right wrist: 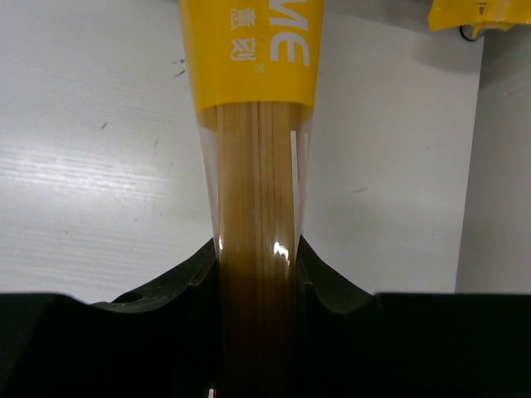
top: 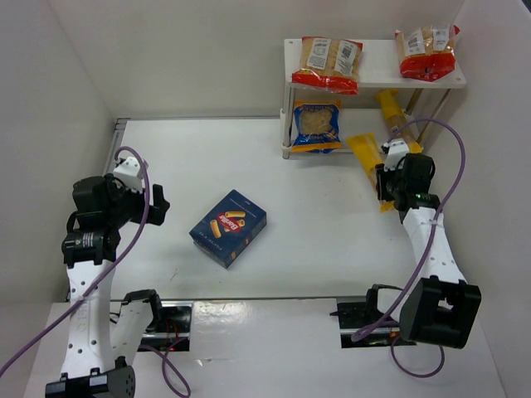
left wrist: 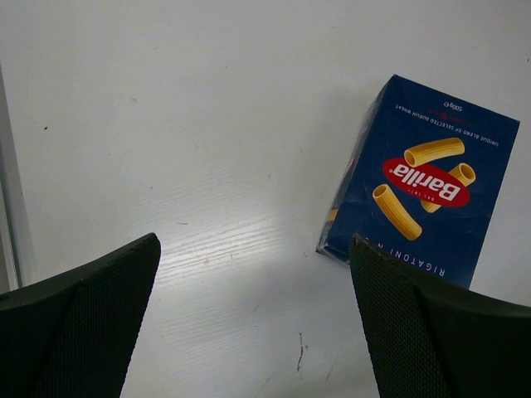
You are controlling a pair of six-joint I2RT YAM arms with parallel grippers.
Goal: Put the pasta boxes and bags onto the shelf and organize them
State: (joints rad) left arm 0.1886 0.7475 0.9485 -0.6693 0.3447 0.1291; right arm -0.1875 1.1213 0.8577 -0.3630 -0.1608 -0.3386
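**Right pincer clamped on a spaghetti bag beside the shelf**

We see the small white 2-level shelf (top: 377, 65) with thin pale legs at the far right of the white table (top: 207, 157). On its upper board lie 2 squarish clear packs of pale pasta: 1 red-edged bag (top: 329, 62) at the shelf's left end and another red-edged bag (top: 426, 51) at its right end. Under the upper board, at the shelf's left end, sits a clear blue-edged bag (top: 317, 124). Toward the shelf's right end is a second spaghetti bag (top: 390, 108) (right wrist: 477, 12), long, narrow and yellow-orange. We cannot tell whether it rests on the lower board or on the table.

Just in front of the shelf, the right pincer (top: 384, 179) (right wrist: 257, 249) is closed tight on another long narrow yellow-orange spaghetti bag (top: 365, 157) (right wrist: 257, 166). Its fingers (right wrist: 195, 274) press both sides of the clear part where the strands show, and the printed yellow band lies beyond the tips. We cannot tell whether this bag is lifted off the table.

The flat rectangular dark-blue cardboard box (top: 228, 227) (left wrist: 423, 186), with its red oval logo and pictured pasta tubes, lies face up and askew on the table, well in front of the shelf and to its left. The left pincer (top: 153, 203) (left wrist: 254, 240) is farther left of the shelf, apart from the box. Its fingers are spread wide and grip nothing.
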